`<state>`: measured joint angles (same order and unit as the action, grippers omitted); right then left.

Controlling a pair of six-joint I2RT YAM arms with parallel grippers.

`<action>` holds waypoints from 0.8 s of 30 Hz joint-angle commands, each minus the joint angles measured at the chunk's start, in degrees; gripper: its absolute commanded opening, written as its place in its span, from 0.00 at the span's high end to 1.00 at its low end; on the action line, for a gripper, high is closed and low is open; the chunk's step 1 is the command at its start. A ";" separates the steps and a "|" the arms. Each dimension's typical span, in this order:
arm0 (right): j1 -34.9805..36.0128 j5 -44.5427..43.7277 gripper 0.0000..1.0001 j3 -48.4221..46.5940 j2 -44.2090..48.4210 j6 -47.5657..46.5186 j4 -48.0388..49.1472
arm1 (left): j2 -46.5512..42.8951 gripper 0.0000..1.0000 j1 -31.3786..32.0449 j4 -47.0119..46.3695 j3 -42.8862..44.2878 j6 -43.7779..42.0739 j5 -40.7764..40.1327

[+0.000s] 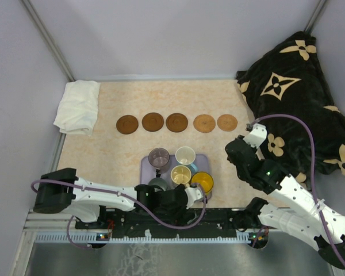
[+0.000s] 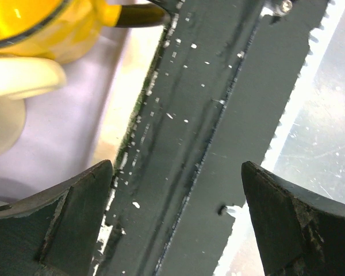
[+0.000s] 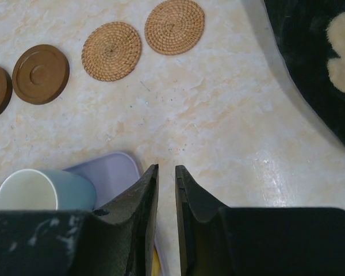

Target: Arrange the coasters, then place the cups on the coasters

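Lavender tray (image 1: pixel 203 163) holds five cups (image 1: pixel 181 174); left hand (image 2: pixel 177 167) spread, right hand (image 3: pixel 167 168) slightly open, empty.

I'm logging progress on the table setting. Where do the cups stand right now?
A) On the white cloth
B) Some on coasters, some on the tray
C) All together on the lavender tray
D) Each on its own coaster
C: the cups are clustered on the lavender tray, while the coasters, in a row farther back, have nothing on them.
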<state>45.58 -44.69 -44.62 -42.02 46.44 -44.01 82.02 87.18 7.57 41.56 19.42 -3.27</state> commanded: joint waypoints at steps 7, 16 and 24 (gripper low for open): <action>-0.23 -4.18 0.77 -7.00 0.17 -6.11 0.76 | -9.35 0.00 4.64 5.85 5.91 1.92 -14.40; -0.60 -4.18 0.72 -7.98 -4.55 -9.22 4.65 | -26.82 0.00 -1.13 12.50 1.77 9.67 -33.94; -5.45 0.63 0.71 -6.69 -6.86 -13.06 11.83 | -35.98 0.00 -5.51 30.27 -2.56 35.27 -48.50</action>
<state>42.70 -45.87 -51.05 -49.15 36.36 -38.54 47.42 82.46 24.62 39.97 38.46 -40.91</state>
